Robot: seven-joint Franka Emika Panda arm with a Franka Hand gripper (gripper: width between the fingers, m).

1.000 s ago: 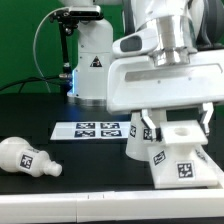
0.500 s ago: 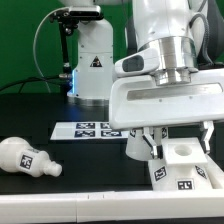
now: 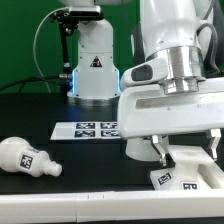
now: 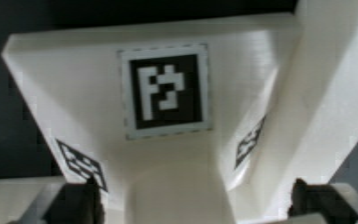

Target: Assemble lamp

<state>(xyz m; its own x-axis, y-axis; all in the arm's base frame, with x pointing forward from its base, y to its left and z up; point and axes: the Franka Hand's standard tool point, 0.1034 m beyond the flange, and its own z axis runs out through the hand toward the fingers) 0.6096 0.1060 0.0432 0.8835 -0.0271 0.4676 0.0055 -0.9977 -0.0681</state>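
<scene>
The flat squarish white lamp base [image 3: 188, 172] sits on the black table at the exterior view's right. My gripper [image 3: 187, 152] is down over it, with one finger on each side of its raised block. In the wrist view the base [image 4: 167, 60] with its square tag fills the space between my gripper's [image 4: 194, 206] dark fingers [image 4: 73, 204], which touch both its sides. The tapered shade [image 3: 134, 148] stands behind the gripper, mostly hidden. The round-headed bulb [image 3: 25, 158] lies on its side at the exterior view's left.
The marker board [image 3: 88, 129] lies flat in the middle of the table. The large white robot pedestal [image 3: 93, 62] with a triangle mark stands behind it. The table's front edge runs close below the base.
My gripper and the base have moved together down and a little to the exterior view's right. The bulb has not moved.
</scene>
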